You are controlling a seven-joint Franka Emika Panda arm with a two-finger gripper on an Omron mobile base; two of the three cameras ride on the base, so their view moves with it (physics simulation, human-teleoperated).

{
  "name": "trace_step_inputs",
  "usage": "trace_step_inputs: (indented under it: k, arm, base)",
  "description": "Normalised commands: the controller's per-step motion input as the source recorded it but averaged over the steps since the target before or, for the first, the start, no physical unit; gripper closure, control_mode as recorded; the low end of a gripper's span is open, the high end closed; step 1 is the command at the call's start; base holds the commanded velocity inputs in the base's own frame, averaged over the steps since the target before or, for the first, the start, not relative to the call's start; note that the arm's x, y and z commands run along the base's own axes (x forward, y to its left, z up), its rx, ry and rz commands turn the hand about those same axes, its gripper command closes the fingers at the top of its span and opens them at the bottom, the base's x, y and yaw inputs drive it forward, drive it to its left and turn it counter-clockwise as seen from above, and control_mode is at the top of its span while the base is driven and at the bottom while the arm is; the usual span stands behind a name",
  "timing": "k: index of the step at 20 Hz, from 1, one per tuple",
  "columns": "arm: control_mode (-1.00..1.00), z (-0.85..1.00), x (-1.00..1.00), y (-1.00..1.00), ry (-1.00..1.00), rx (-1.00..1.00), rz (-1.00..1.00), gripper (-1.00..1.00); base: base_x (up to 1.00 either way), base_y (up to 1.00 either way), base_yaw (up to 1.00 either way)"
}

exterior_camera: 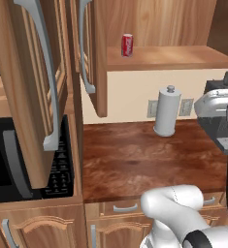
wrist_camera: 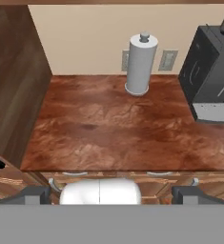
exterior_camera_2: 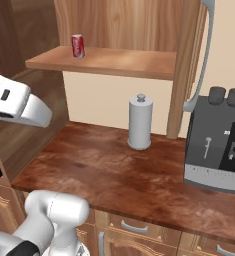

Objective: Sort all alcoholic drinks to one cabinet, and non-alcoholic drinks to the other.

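1 red soda can (exterior_camera: 127,45) on open cabinet shelf (exterior_camera: 183,55), far left. Pincer (wrist_camera: 111,194) released, empty. Risk: reaching up cld topple can.

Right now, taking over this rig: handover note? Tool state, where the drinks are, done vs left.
Tool: open, holding nothing, pulled back above the counter's front edge.
Red soda can: upright on the open cabinet's shelf, near its left end, cabinet door swung open.
Counter: carries a paper towel holder and a coffee machine; no drinks there.
Done: can shelved.
Left: no drinks in sight still to sort; a dark bottle, partly in sight, is already on the left cabinet's shelf above the microwave.
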Motion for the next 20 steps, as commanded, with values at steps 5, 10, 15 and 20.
trace_step_inputs:
  k: [5,10,15,20]
  arm:
    - [-1.0,0.0,-0.07,0.0,0.0,0.0,-0.02,-1.0]
    - [-1.0,0.0,-0.75,-0.03,-0.02,0.01,-0.03,-1.0]
    - [1.0,0.0,0.0,0.0,0.0,0.0,0.0,-1.0]
    - [1.0,0.0,0.0,0.0,0.0,0.0,0.0,-1.0]
  base:
    - [0.0,0.0,0.0]
    - [0.0,0.0,0.0]
    - [-0.96,0.0,-0.04]
    - [-1.0,0.0,-0.05]
